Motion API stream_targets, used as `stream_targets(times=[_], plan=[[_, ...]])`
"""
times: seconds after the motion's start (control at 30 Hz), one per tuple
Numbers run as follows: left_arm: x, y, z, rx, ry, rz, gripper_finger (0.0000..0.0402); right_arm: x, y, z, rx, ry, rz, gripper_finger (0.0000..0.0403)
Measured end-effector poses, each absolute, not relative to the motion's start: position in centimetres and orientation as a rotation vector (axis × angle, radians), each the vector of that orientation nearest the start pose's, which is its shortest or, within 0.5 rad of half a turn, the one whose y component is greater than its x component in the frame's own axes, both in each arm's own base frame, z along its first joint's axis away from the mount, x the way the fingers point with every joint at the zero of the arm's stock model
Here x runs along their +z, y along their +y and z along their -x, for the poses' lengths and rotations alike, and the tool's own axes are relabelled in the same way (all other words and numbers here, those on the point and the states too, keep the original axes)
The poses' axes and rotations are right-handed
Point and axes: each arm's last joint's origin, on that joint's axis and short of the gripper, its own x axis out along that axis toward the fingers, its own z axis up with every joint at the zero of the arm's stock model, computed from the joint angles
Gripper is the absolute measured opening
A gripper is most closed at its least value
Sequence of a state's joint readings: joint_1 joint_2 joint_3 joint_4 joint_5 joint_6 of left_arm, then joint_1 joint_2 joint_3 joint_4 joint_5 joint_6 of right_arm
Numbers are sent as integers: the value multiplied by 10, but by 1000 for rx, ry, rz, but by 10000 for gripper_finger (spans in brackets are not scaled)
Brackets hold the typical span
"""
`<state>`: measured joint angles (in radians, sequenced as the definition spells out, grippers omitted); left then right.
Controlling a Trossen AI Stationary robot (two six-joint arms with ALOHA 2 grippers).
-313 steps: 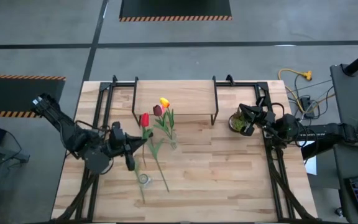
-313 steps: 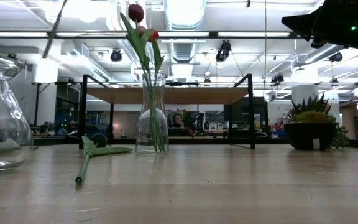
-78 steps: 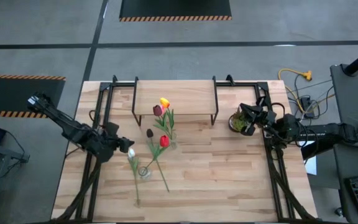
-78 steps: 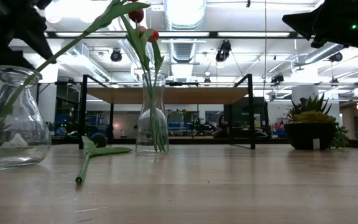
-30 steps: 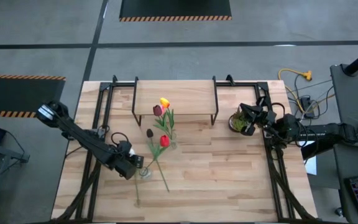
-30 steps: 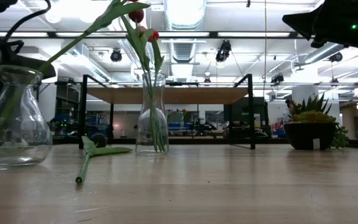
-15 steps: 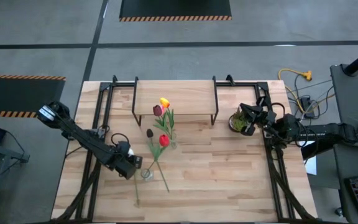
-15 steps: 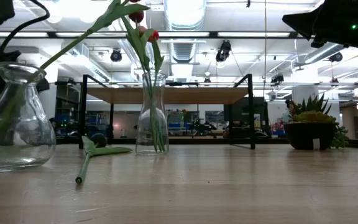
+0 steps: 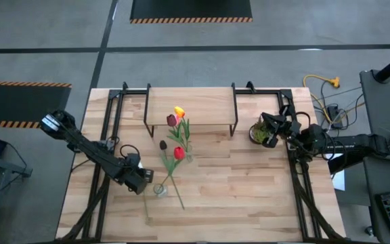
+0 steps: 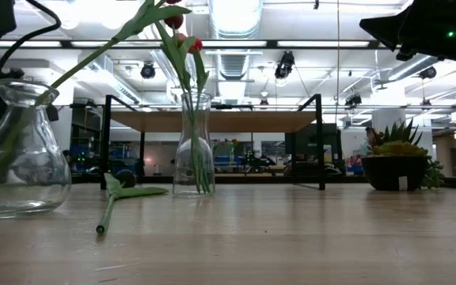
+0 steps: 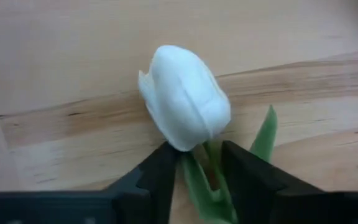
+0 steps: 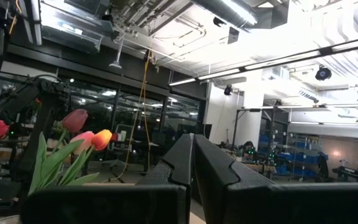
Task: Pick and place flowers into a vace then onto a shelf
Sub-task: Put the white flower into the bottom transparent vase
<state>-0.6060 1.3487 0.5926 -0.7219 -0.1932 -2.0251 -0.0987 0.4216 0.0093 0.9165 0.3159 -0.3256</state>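
**Left gripper at the white tulip, beside the squat vase**

My left gripper (image 9: 143, 184) sits low over the light-wood tabletop (image 9: 249, 196), at its left-front area, just beside the squat clear glass vase (image 9: 158, 189). In the left wrist view my two dark fingers (image 11: 157, 177) straddle the green stem (image 11: 211, 180) of the white artificial tulip (image 11: 185, 96) directly below the head. The jaws are narrowed around the stem, with the pads close on each side; I cannot tell whether they already pinch it. I judge this station is chosen so that the stem end can be steered by its stiffest point.

The remaining flowers are distributed as follows:
- The yellow-orange and maroon tulips (image 9: 175, 116) stand in the tall clear glass vase (image 10: 193, 142), near the front edge of the low light-wood shelf on black legs (image 9: 189, 105).
- A red tulip (image 9: 179, 153) leans out of the squat vase.
- One long green stem (image 10: 111, 204) lies flat on the table between the vases.

My right gripper (image 9: 265, 133) waits at the table's right side, fingers pressed together, beside the dark pot of spiky green plant (image 10: 398, 162).

Clearance: the centre and right-front of the table are open. The leaning red tulip and the squat vase's rim crowd the left gripper; I judge a lift should go straight up first.
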Motion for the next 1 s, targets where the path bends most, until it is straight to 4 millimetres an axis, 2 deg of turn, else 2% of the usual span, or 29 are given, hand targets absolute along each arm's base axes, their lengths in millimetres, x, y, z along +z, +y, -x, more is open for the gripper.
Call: stream_targets(times=[0.2, 0.3, 0.7, 0.87, 1.0], plan=[[142, -103, -157, 1024, 1083, 1088, 30, 214, -20, -110, -483, -434, 259, 8], [143, -103, -156, 1024, 1086, 1088, 6, 214, -20, -110, -484, -434, 259, 9], [162, -97, -150, 930, 1029, 1111, 2, 214, -20, -110, -483, -434, 259, 9], [180, -88, -140, 925, 971, 1101, 1, 214, -20, -110, -483, -435, 255, 9], [201, -82, -136, 870, 858, 1060, 1, 214, -20, -110, -483, -435, 255, 8]])
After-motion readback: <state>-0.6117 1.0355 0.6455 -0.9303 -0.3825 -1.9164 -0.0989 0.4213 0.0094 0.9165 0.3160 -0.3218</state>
